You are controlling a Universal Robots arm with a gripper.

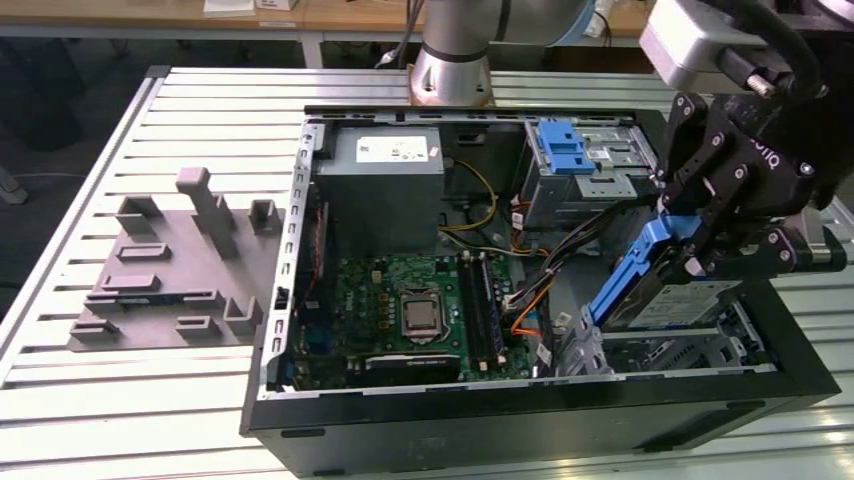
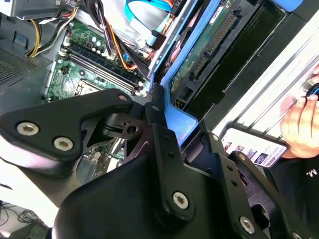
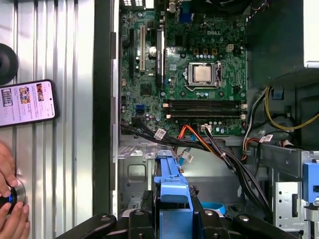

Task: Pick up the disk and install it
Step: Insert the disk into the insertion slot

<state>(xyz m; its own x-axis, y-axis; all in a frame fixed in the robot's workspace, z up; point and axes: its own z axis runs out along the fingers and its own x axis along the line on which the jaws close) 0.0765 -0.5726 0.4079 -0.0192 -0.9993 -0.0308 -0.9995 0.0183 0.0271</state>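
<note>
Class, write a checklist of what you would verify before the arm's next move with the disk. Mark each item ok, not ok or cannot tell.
1. Grip: end effector is shut on the disk, holding its blue carrier. Ok.
2. Position: the disk is over the drive bay. Ok.
3. Attitude: the disk is tilted and not seated in the bay. Not ok.
4. Cables clear of the bay: cannot tell.
5. Person's hand rests on the table, outside the case. Ok.
</note>
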